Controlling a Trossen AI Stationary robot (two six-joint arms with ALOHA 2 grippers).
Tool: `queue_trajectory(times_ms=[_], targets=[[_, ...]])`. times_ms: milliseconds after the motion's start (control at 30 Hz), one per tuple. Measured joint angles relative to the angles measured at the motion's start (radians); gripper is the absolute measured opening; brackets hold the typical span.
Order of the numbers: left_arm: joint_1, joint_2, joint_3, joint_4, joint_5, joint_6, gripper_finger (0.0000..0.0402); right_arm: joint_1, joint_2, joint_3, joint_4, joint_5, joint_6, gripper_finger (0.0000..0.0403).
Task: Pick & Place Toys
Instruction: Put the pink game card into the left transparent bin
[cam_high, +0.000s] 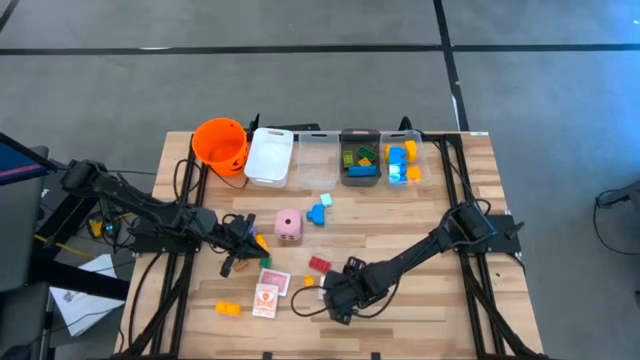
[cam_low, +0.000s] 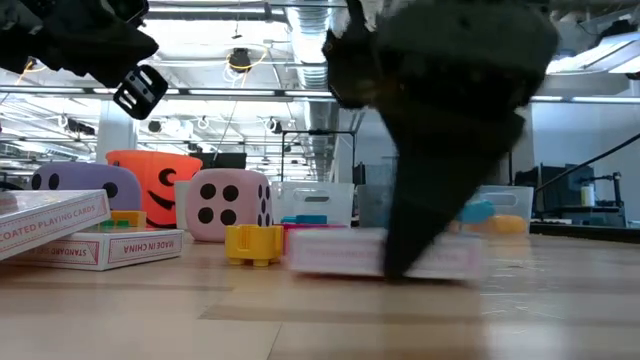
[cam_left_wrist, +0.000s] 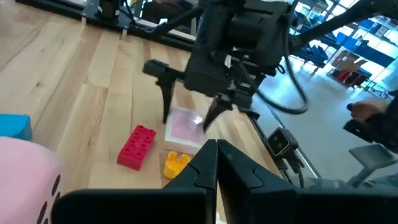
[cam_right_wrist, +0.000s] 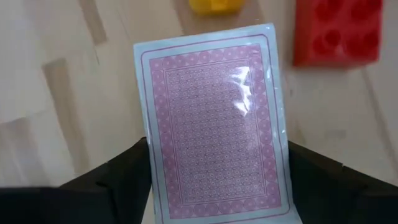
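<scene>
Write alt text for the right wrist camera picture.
A pink-backed card deck in clear wrap is held by its sides between the fingers of the right hand. Beyond it sit a red brick and a yellow brick.

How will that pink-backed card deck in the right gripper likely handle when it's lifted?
The card deck is held flat between the right gripper's fingers, so it won't roll. Its glare suggests a clear wrap, probably slick against the pads. It looks thin and low on the table, so the fingers may have little edge to hold; it likely stays stiff if wrapped.
</scene>
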Motion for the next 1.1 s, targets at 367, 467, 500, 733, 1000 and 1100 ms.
queue_trajectory(times_ms=[367, 467, 500, 733, 1000, 1100], targets=[[0.000, -0.008, 0.000, 0.176, -0.074, 0.121, 0.0000, -0.006, -0.016, 0.008, 0.112, 0.078, -0.088, 0.0301], [0.002, -0.021, 0.000, 0.272, -0.144, 0.212, 0.0000, -0.019, -0.016, 0.029, 0.101, 0.100, -0.113, 0.0301], [0.005, -0.027, 0.000, 0.291, -0.177, 0.244, 0.0000, -0.026, -0.016, 0.039, 0.105, 0.102, -0.128, 0.0301], [0.047, -0.053, 0.000, 0.325, -0.332, 0.367, 0.0000, -0.070, -0.018, 0.137, 0.122, 0.199, -0.264, 0.0301], [0.052, -0.054, 0.000, 0.266, -0.333, 0.370, 0.0000, -0.121, -0.019, 0.232, 0.100, 0.595, -0.358, 0.0301], [0.052, -0.057, 0.000, 0.252, -0.354, 0.371, 0.0000, -0.141, -0.019, 0.250, 0.057, 0.709, -0.349, 0.0301]])
